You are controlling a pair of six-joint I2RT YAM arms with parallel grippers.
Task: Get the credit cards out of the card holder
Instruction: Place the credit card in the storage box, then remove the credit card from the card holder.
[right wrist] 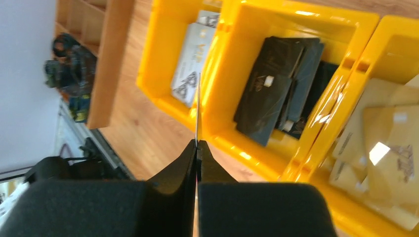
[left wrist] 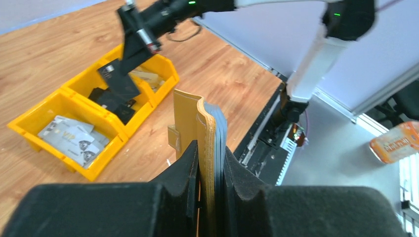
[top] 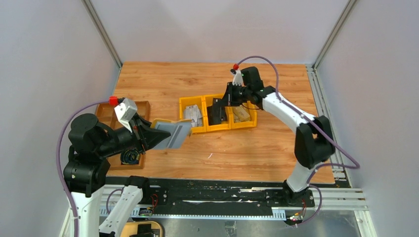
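My left gripper point(left wrist: 211, 154) is shut on the card holder point(left wrist: 191, 117), a mustard-yellow wallet with a grey lining, held edge-up above the table. In the top view the card holder point(top: 171, 133) juts out to the right of the left gripper point(top: 147, 136). My right gripper point(right wrist: 197, 143) is shut on a thin credit card point(right wrist: 198, 106) that shows edge-on. The left wrist view shows this dark credit card point(left wrist: 118, 80) hanging from the right gripper point(left wrist: 137, 45) over the middle yellow bin point(top: 218, 127).
Three yellow bins stand in a row mid-table: the left bin point(right wrist: 163, 74) holds silver cards, the middle bin point(right wrist: 296, 19) black cards, the right bin point(right wrist: 395, 29) golden cards. A brown compartment tray point(top: 140, 102) lies at the left, behind my left arm.
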